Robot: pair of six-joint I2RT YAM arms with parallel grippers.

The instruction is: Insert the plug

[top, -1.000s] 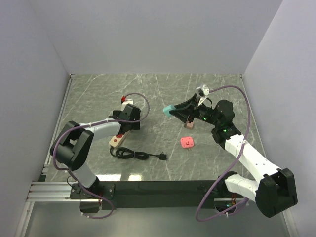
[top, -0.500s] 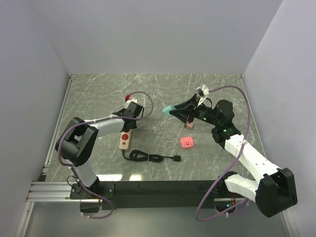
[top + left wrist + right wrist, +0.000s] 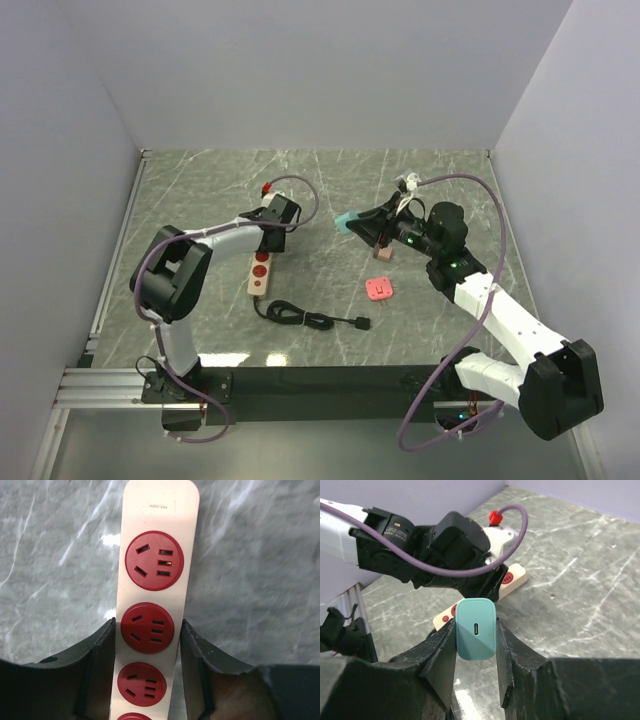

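Note:
In the right wrist view a teal plug (image 3: 476,628) with a small slot in its face sits squarely between the pads of my right gripper (image 3: 476,645), which is shut on it. From above, the plug (image 3: 345,222) hangs over the table's middle, right of the white power strip (image 3: 261,272) with red sockets. My left gripper (image 3: 147,627) straddles that power strip (image 3: 159,510) across its second socket. Its left finger (image 3: 102,655) lies against the strip's edge. The right finger (image 3: 192,660) lies against the other edge, so the jaws are shut on the strip.
The strip's black cord (image 3: 300,318) lies coiled near the front and ends in a black plug (image 3: 362,323). A pink square piece (image 3: 380,289) lies under my right arm, with a small brown block (image 3: 383,255) behind it. Grey walls close in left, back and right.
The power strip has swung from a slant to nearly lengthwise and shifted right, dragging its cord. My left gripper closed on it. The right arm has barely moved.

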